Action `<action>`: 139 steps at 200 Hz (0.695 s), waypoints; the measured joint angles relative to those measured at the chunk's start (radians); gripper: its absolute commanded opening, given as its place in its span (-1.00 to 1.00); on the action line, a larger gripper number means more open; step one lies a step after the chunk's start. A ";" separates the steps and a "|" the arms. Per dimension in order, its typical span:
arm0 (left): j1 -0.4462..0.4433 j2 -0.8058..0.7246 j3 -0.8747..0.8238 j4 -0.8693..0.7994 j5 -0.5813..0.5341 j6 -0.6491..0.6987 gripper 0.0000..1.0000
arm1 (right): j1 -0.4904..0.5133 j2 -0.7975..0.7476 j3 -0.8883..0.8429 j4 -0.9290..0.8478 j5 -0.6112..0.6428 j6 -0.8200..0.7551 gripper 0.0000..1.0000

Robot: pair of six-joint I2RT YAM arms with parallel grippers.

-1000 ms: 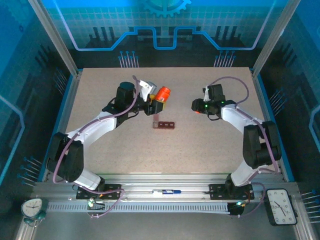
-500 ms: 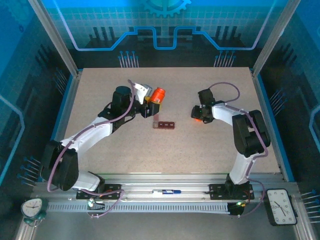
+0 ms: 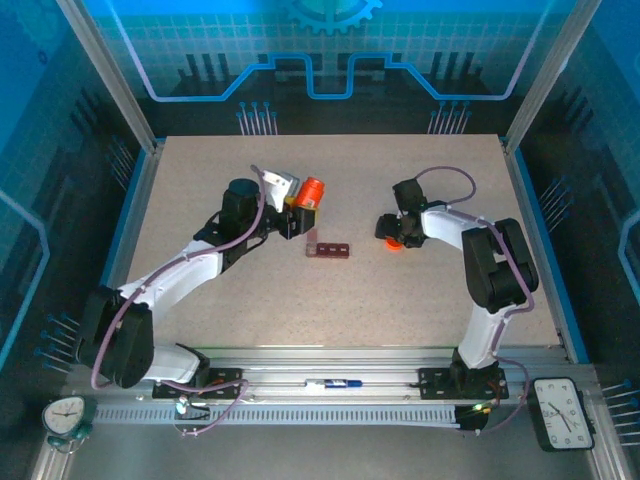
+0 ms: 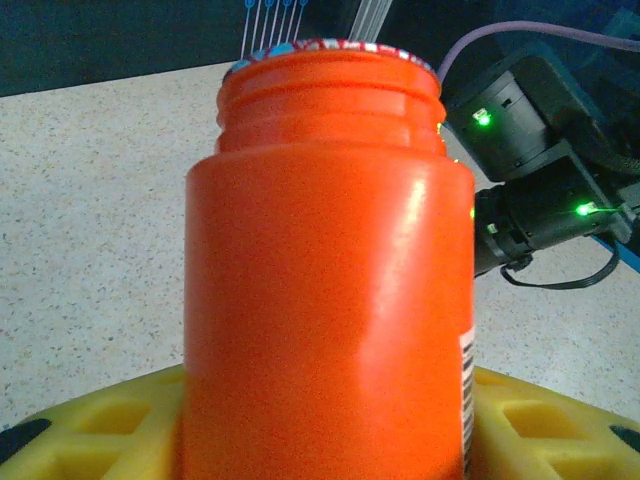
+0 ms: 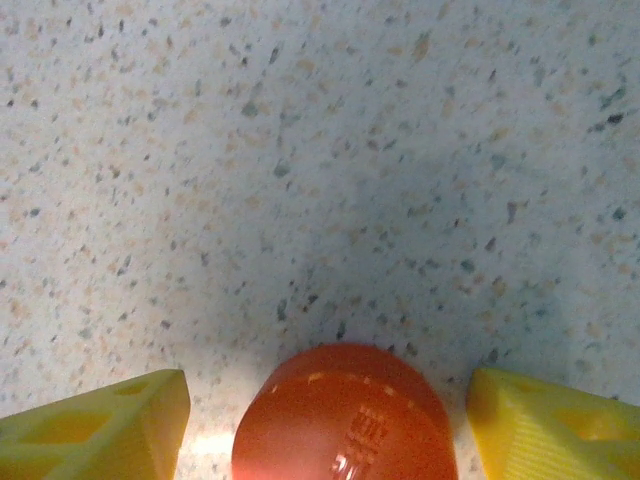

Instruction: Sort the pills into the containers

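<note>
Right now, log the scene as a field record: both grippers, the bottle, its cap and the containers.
left gripper: shut on the orange bottle
orange bottle: cap off, threaded neck bare
right gripper: open, one yellow finger on each side of the orange cap, not clamping it
orange cap: lying on the table, right of the containers
containers: dark bar of small compartments, mid-table, apart from both grippers

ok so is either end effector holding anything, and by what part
The left end effector grips the orange bottle by its lower body, neck free. The right end effector holds nothing: its fingers straddle the orange cap, gaps either side.
</note>
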 measured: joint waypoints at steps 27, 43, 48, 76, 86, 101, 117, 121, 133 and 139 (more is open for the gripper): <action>0.000 0.000 -0.005 0.014 -0.002 -0.004 -0.60 | 0.001 -0.063 0.000 -0.016 -0.029 0.000 0.53; 0.000 0.000 -0.005 0.018 -0.002 -0.004 -0.60 | 0.005 -0.111 -0.003 -0.011 -0.053 0.000 0.54; 0.000 0.000 -0.005 0.017 -0.002 -0.004 -0.60 | 0.007 -0.124 -0.004 -0.005 -0.064 -0.002 0.54; 0.000 -0.011 -0.020 0.001 -0.003 -0.004 -0.60 | 0.031 -0.151 -0.010 0.042 -0.134 -0.017 0.54; 0.000 -0.027 -0.037 -0.014 -0.005 -0.004 -0.61 | 0.046 -0.151 -0.016 0.058 -0.154 -0.027 0.54; 0.000 -0.060 -0.067 -0.042 -0.010 -0.005 -0.61 | 0.077 -0.151 -0.026 0.080 -0.177 -0.047 0.54; 0.000 -0.094 -0.095 -0.076 -0.019 -0.005 -0.61 | 0.110 -0.151 -0.030 0.091 -0.192 -0.071 0.54; 0.000 -0.101 -0.100 -0.086 -0.021 -0.005 -0.61 | 0.117 -0.151 -0.030 0.093 -0.196 -0.076 0.54; 0.000 -0.120 -0.110 -0.116 -0.025 -0.004 -0.61 | 0.134 -0.151 -0.030 0.105 -0.206 -0.092 0.54; 0.000 -0.129 -0.114 -0.129 -0.028 -0.004 -0.61 | 0.139 -0.151 -0.030 0.109 -0.210 -0.097 0.54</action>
